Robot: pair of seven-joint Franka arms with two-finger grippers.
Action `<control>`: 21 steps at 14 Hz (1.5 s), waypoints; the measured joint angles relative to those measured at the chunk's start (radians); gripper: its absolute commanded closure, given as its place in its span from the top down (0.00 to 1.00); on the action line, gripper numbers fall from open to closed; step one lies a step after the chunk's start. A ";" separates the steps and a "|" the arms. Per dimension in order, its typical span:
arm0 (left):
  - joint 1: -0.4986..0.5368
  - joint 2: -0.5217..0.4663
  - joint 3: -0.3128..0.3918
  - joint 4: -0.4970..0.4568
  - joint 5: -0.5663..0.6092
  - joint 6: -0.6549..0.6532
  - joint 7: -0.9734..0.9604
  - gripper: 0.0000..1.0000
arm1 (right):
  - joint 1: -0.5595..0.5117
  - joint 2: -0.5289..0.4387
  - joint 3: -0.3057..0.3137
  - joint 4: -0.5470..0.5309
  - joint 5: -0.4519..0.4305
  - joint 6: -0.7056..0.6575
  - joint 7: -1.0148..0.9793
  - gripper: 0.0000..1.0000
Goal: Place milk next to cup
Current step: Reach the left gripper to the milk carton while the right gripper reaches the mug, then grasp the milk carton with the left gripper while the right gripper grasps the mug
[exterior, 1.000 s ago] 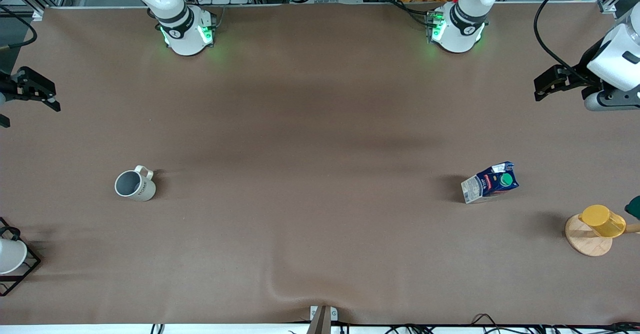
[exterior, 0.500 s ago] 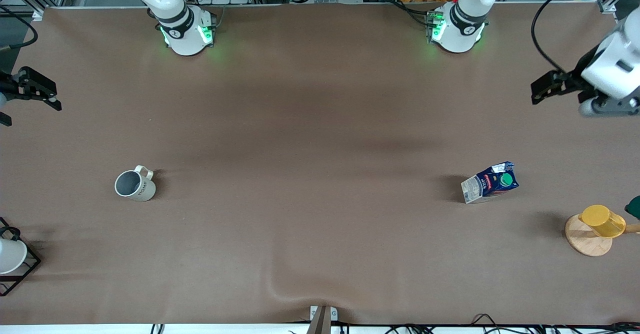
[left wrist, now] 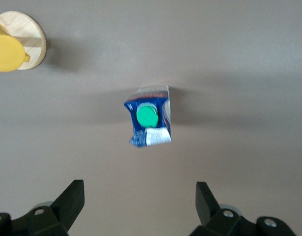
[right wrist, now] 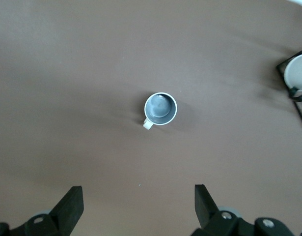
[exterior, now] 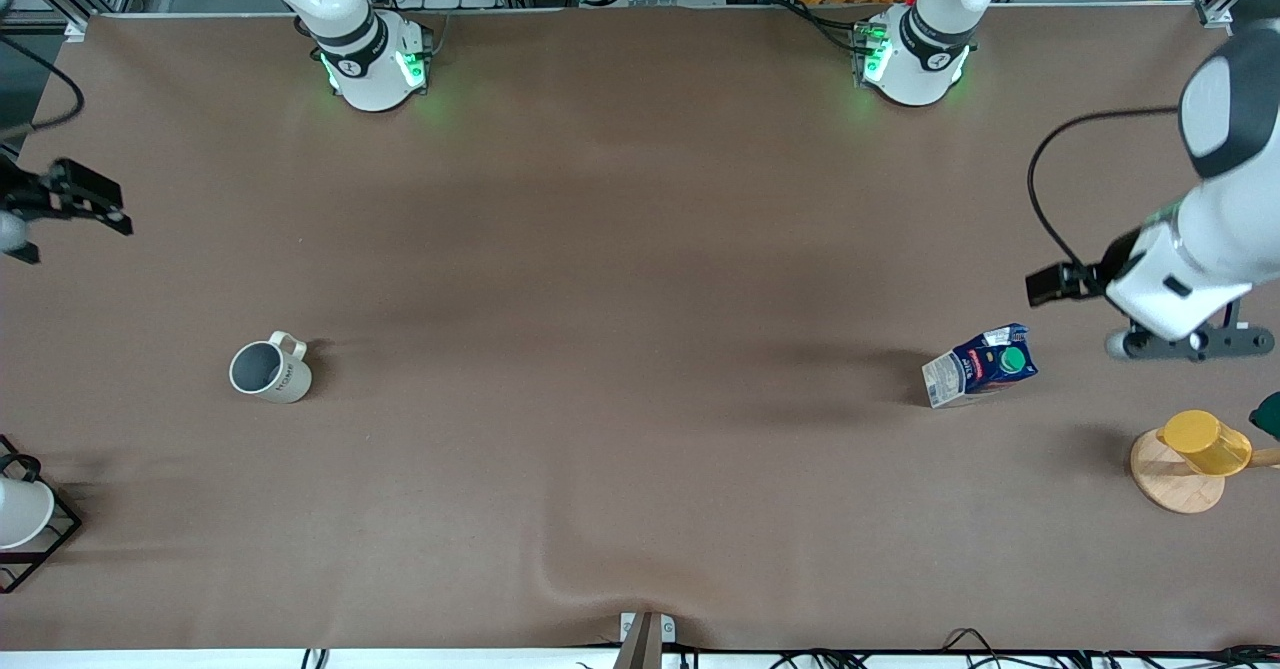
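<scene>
Brown table [exterior: 640,249] lies wide between my empty cup [exterior: 268,370] and upright milk [exterior: 980,365]; left gripper [left wrist: 140,209] and right gripper [right wrist: 139,206] hang spread.

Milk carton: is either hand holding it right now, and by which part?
Nothing is held. The milk sits on the table; both the left hand and right hand are open and empty.

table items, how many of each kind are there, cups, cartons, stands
cups: 4 (beige-grey mug, yellow cup, white cup, green cup)
cartons: 1 (milk)
stands: 2 (round wooden base, black wire rack)
total: 7
</scene>
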 measured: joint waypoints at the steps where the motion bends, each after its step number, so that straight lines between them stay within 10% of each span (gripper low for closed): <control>1: 0.008 0.021 0.000 0.000 -0.018 0.015 -0.006 1.00 | 0.000 0.034 0.000 0.001 -0.001 0.007 0.000 1.00; 21: 0.009 0.214 0.000 -0.049 -0.030 0.170 -0.125 1.00 | -0.129 0.511 0.005 0.025 0.044 0.312 0.018 1.00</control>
